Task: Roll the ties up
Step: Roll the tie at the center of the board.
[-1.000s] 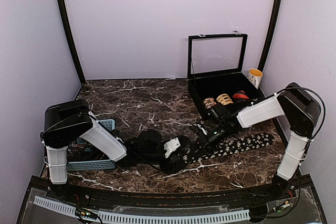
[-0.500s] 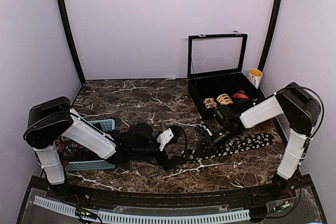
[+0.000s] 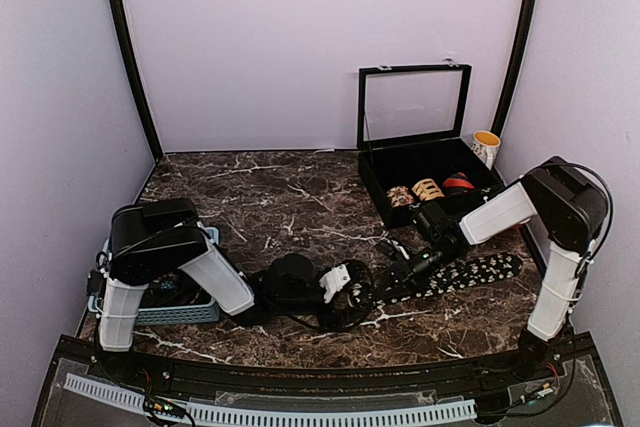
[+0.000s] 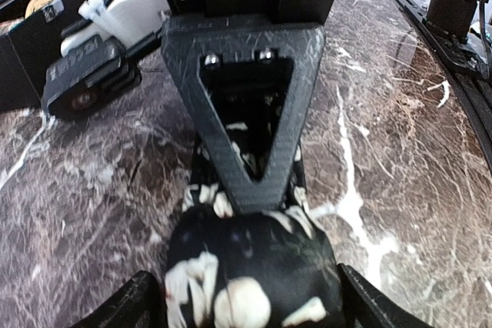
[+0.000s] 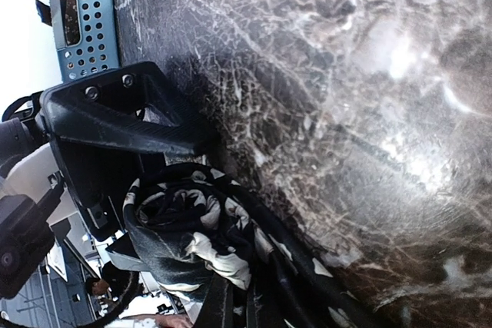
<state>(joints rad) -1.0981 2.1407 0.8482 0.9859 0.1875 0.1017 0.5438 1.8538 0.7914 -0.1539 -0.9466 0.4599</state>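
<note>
1. Toward the front middle of the marble table, a black tie with a white print lies flat, its free length running off to the right
2. The tie's left end is wound into a coil, which sits on the table between the two arms
3. The left gripper is clenched on that coil; the left wrist view shows its fingers pressed against the coil's two flanks
4. The right gripper is low over the tie, just to the right of the coil, and one triangular black finger comes down onto the fabric right beside the wound part
5. Whether the right gripper pinches the strip or only rests on it cannot be told from any view
6. At the back right stands a black case with its glass lid raised; rolled ties, tan-patterned and red, sit in a row inside
7. A blue slotted basket lies at the near left by the left arm, and a cup stands by the case's back right corner
</note>
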